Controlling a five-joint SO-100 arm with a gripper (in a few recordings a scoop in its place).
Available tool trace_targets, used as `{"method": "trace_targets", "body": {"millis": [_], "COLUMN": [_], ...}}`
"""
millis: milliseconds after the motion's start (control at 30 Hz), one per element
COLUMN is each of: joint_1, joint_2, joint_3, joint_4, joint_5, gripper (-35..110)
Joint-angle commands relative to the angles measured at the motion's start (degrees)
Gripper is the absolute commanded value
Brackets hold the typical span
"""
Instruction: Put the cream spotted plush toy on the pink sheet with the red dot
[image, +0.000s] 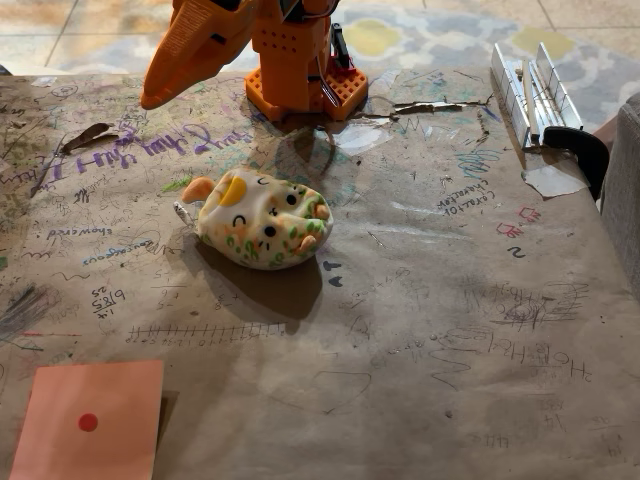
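Brown kraft paper (440, 300) covers the whole table from where I'm watching, creased in places and scribbled all over with pen doodles, numbers and a line of purple handwriting (150, 150) near the back left. Beyond the far edge I can make out pale floor tiles and a patterned rug (420, 35) in grey and yellow.

At the back stands the arm's orange base (300, 75), hard printed plastic with a grid of small holes along its foot. A tapered orange shell, which I take for the gripper (185, 65), slants down toward the left and ends just above the paper; I cannot tell whether its fingers are apart or together. To the right, white slatted bars (530, 85) are clamped at the table's edge by a black clamp (580, 150).

Near the middle, slightly left, lies the cream spotted plush toy (262, 220), well apart from the orange shell. It is a soft, rounded lump, cream fabric with green and orange spots, a yellow patch on top, orange ears and small black eyes, casting a dark shadow toward me.

At the front left corner the pink sheet with the red dot (90, 420) lies flat, a smooth salmon square, well apart from the toy.
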Motion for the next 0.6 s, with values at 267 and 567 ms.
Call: {"method": "trace_targets", "body": {"millis": [267,567], "joint_1": [3.1,2.9], "joint_2": [12.9,10.8], "joint_3": [-0.1,-0.1], "joint_4": [-10.9,-14.9], "joint_5": [21.1,18.4], "gripper": [0,0]}}
